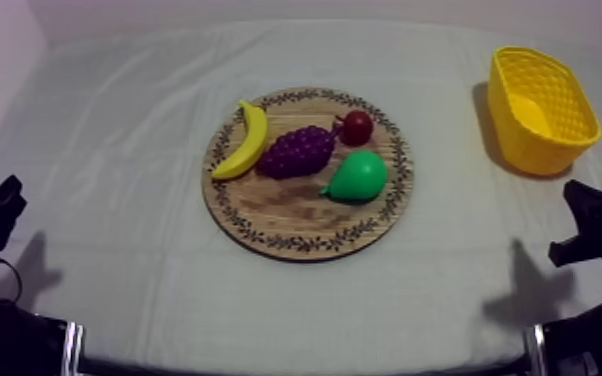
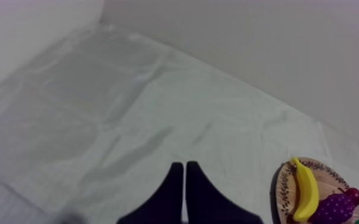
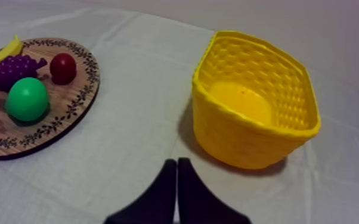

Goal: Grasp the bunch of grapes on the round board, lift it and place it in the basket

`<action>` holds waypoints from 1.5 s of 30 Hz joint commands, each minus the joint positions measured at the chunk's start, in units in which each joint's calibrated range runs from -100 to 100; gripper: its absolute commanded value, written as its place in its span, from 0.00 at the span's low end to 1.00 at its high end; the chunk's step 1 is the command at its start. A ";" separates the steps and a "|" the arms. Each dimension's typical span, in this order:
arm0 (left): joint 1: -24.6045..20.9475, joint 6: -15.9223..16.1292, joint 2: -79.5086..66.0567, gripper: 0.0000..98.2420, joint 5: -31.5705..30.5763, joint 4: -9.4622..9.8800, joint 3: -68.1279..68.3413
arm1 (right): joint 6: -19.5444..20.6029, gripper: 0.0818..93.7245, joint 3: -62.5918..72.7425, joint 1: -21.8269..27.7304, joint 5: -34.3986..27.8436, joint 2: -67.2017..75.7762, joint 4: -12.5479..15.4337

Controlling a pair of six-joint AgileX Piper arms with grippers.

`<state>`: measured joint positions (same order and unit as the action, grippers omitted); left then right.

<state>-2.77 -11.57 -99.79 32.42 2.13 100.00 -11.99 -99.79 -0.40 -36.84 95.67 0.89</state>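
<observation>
Black fingers (image 3: 167, 184) of our right gripper (image 3: 177, 162) lie pressed together, empty; left gripper (image 2: 185, 167) likewise, both raised above the bench (image 1: 295, 320). Pick not begun: bunch of grapes (image 1: 295, 152) rests mid wooden board (image 1: 305, 243), between banana (image 1: 245, 140) and pear (image 1: 357, 177). Next, we judge: part fingers, reach. Yellow basket (image 1: 510, 115) stands far right.

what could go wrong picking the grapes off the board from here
The bunch of grapes lies close between the banana, the small red fruit and the pear, so fingers closing on it may knock or catch a neighbour.
The right gripper and left gripper are both shut; going down unopened would only push the grapes.
The yellow basket stands apart from the wooden board, so a loose hold might drop them on the way.
</observation>
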 commanded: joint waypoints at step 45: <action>-0.02 -0.01 0.05 0.00 -0.01 0.00 0.00 | -13.86 0.00 71.72 -6.51 -21.49 -63.56 14.14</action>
<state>-2.77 -11.61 -99.79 32.42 2.13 100.00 -23.46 -38.52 -6.21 -55.70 39.68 14.43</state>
